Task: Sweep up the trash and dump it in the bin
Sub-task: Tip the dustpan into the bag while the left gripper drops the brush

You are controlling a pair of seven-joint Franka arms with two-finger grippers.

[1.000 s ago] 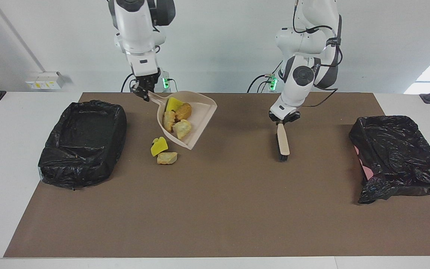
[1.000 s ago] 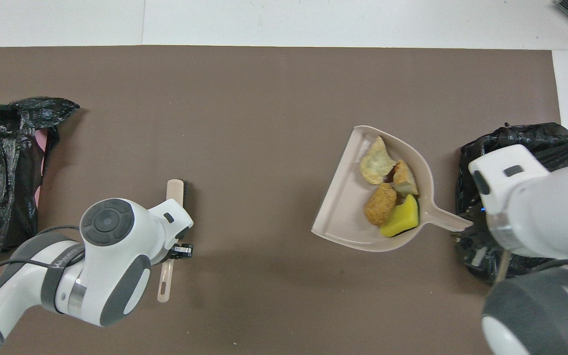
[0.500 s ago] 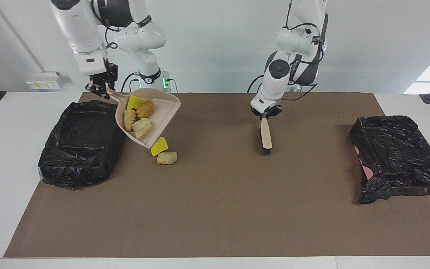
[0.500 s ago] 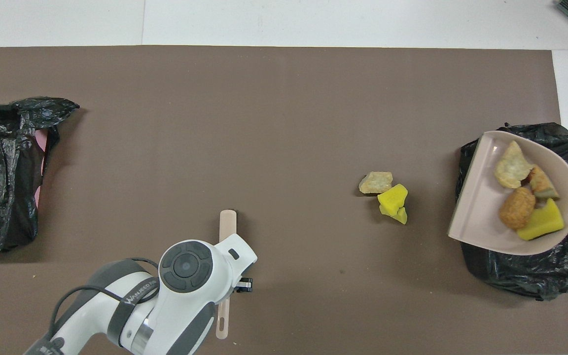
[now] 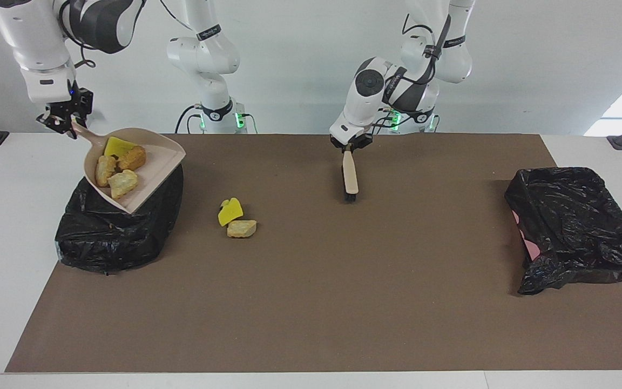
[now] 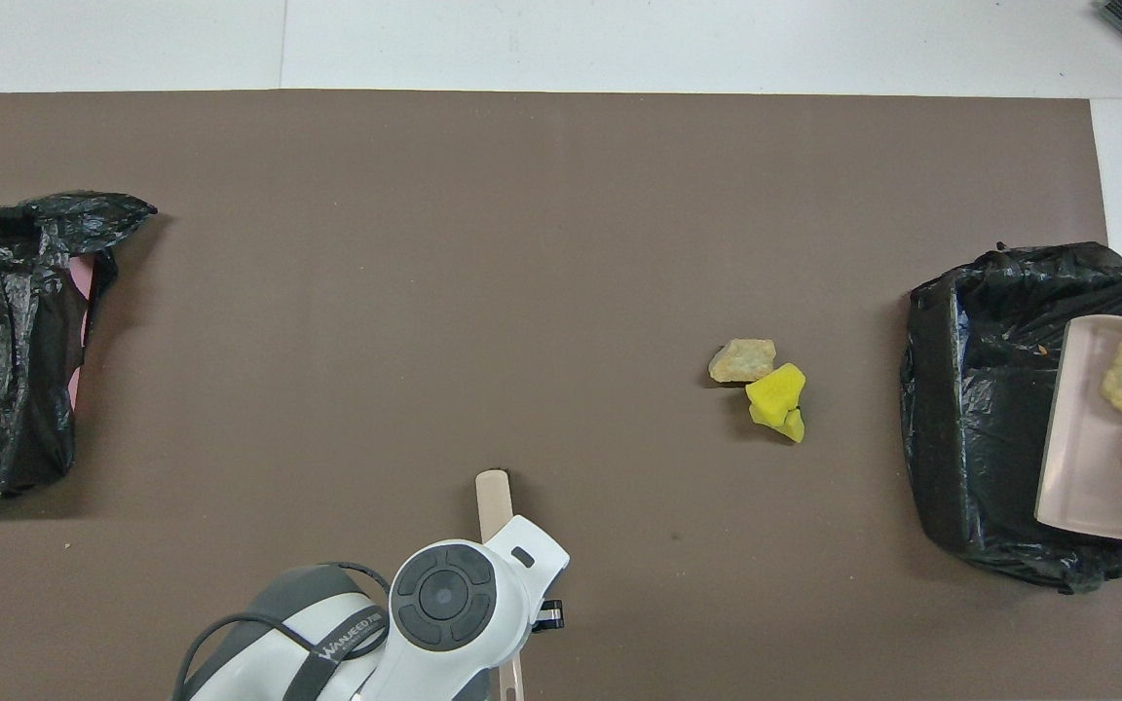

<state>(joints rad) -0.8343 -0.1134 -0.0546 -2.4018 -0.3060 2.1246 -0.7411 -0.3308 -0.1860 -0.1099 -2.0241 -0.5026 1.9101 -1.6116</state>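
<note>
Only writing I can make out is on the left arm's grey band in the overhead view, looks like "WANJEED" or similar, can't read it for sure. Right gripper (image 5: 65, 125) is clamped on the handle of the beige dustpan (image 5: 151, 178), held tilted up in the air over the black-bagged bin (image 5: 106, 243) at the right arm's end of the tabletop (image 5: 343, 302). Pan's got four bits of trash (image 5: 119, 165) in it: a yellow sponge piece and three crusty tan lumps. Two more scraps sit on the brown mat (image 5: 316, 270), a yellow sponge piece (image 5: 230, 211) touching a tan lump (image 5: 242, 228), just beside the bin toward the middle. Left gripper (image 5: 350, 149) is closed on the brush (image 5: 350, 178), bristles down near the mat, mid-table. Second bagged bin (image 5: 575, 227) at the left arm's end, w/ a pink bit showing under the bag.
</note>
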